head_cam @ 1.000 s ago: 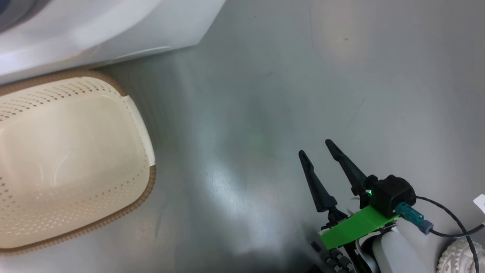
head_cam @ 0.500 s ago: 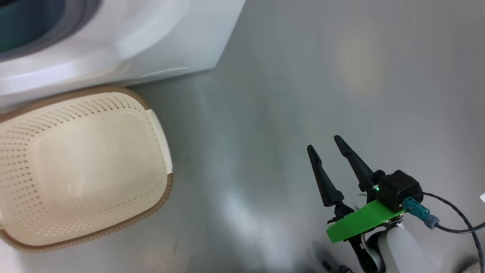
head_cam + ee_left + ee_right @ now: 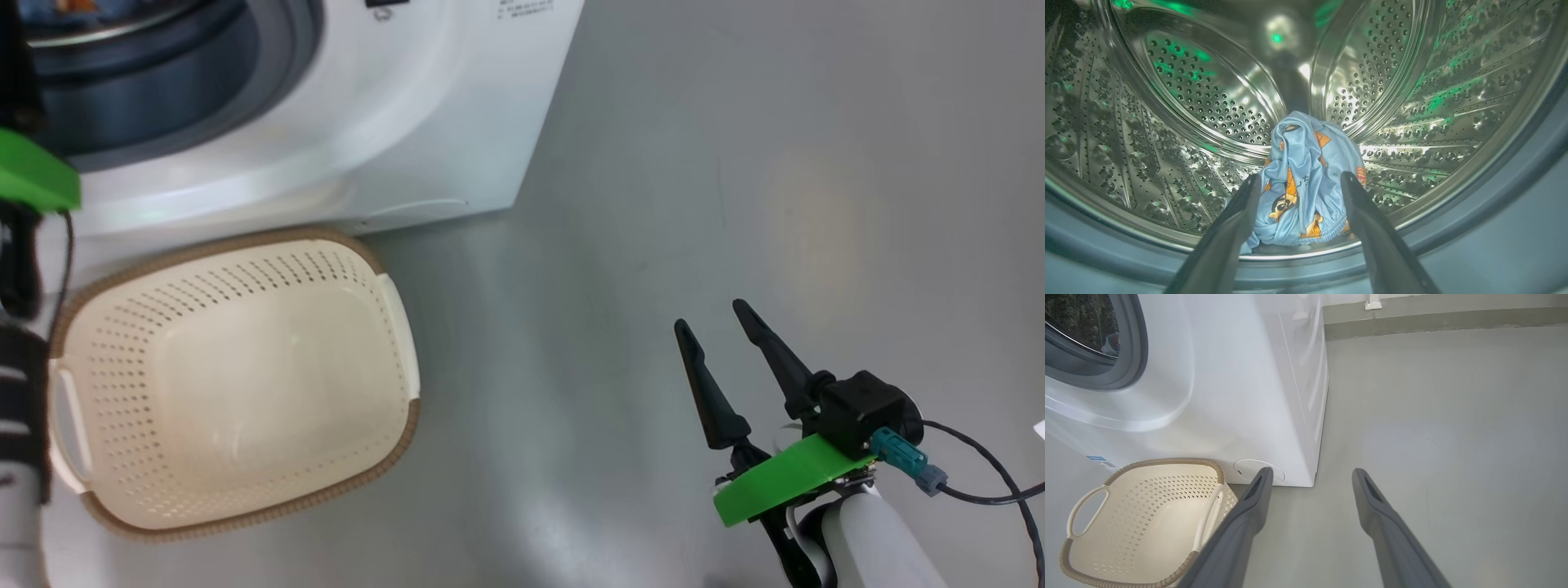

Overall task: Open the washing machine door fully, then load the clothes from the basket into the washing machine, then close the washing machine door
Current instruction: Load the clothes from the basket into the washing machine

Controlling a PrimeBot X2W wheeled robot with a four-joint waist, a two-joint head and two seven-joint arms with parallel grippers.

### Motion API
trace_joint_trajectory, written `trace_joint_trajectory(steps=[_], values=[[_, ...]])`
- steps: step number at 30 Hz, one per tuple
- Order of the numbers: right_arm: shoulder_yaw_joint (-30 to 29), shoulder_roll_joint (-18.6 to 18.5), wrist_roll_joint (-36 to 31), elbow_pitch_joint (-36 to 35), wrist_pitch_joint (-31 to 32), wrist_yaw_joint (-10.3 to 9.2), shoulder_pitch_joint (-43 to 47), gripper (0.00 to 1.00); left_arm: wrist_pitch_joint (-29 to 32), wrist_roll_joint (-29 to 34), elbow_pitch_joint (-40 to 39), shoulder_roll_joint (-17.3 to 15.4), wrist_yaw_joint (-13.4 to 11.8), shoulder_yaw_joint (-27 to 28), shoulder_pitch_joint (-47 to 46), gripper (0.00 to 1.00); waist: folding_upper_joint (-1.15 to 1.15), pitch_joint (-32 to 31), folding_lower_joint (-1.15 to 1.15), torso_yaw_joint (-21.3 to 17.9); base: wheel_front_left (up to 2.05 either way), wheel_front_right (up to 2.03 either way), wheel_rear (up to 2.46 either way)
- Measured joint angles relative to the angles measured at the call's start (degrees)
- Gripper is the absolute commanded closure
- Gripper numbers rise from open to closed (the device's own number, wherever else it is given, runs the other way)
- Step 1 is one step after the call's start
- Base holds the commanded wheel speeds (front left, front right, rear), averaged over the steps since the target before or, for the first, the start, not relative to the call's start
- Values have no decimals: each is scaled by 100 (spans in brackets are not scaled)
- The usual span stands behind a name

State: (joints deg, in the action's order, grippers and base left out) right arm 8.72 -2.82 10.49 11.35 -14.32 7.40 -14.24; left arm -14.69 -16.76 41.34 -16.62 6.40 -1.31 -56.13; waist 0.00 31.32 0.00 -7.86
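L gripper (image 3: 1301, 176) released, fingers spread wide at mouth of washing machine (image 3: 392, 122). Light-blue bear-print clothes (image 3: 1306, 163) heaped on near part of steel drum (image 3: 1208, 94), seen betw. fingers, lying loose. R gripper (image 3: 710, 315) open, holding nothing, over grey floor (image 3: 653, 163) at right. Cream basket (image 3: 237, 384) on floor just in front of machine.

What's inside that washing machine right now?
A bunched light blue garment with orange bear prints lies on the steel drum floor. Anything underneath or behind it is covered.
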Motion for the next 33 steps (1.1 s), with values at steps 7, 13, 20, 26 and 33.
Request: trace_joint_trajectory(steps=[7, 13, 20, 26, 33], values=[[-67, -4, -43, 68, 1, 0, 203, 0, 1, 145, -844, 242, 9, 36, 1063, 0, 0, -495, 0, 135, 0, 0, 0], [-177, -7, -90, 89, 1, 0, 399, 0, 1, 213, -1238, 424, -9, 123, 1648, 0, 0, -819, 0, 212, 0, 0, 0], [-189, -7, -99, 136, 1, 0, 604, 0, 1, 293, -1928, 647, -116, 448, 2519, 0, 0, -1259, 0, 289, 0, 0, 0], [-183, -5, -97, 176, 1, 0, 758, 0, 1, 499, -2392, 789, -111, 563, 3433, 0, 0, -1636, 0, 327, 0, 0, 0], [-187, -5, -99, 238, 1, 0, 992, 0, 1, 804, -2937, 915, -116, 619, 4269, 0, 0, -2035, 0, 376, 0, 0, 0]])
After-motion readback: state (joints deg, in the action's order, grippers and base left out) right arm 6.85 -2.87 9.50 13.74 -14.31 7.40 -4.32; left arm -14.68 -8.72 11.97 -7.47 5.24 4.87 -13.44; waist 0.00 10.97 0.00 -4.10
